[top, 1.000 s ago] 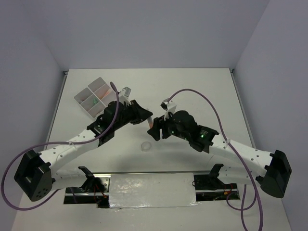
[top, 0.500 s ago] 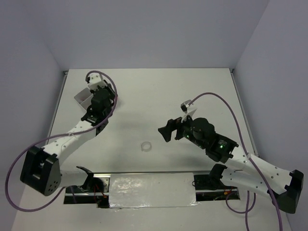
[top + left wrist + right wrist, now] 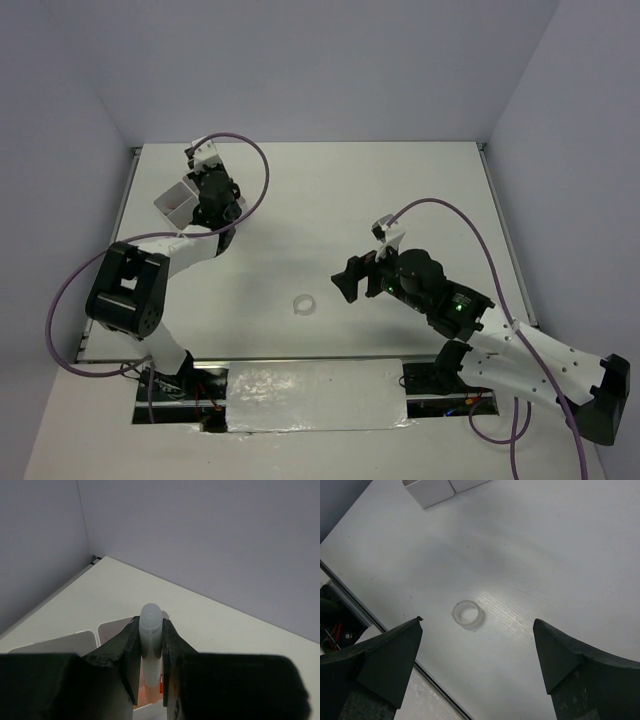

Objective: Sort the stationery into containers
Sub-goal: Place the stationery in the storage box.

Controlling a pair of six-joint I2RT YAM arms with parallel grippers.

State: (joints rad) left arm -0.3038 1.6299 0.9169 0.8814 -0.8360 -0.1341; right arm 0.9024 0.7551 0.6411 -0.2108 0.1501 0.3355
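My left gripper (image 3: 212, 196) hangs over the white containers (image 3: 176, 203) at the far left of the table. It is shut on an orange marker (image 3: 151, 637) with a pale cap, held upright between its jaws (image 3: 150, 626), above a tray wall (image 3: 117, 626). A clear tape ring (image 3: 303, 304) lies flat on the table near the middle front. My right gripper (image 3: 348, 277) hovers just to the right of it, open wide and holding nothing. In the right wrist view the tape ring (image 3: 468, 615) lies ahead between the fingertips (image 3: 478, 621), nearer the left one. The containers' corner (image 3: 437, 490) shows at the top.
A shiny taped plate (image 3: 315, 395) and a slot with wiring (image 3: 335, 630) run along the table's near edge between the arm bases. Grey walls enclose the table on three sides. Purple cables loop off both wrists.
The two grippers met over the table's middle a second ago. Since then my left arm has swung back left over the containers with the marker, and my right gripper has pulled back and opened.
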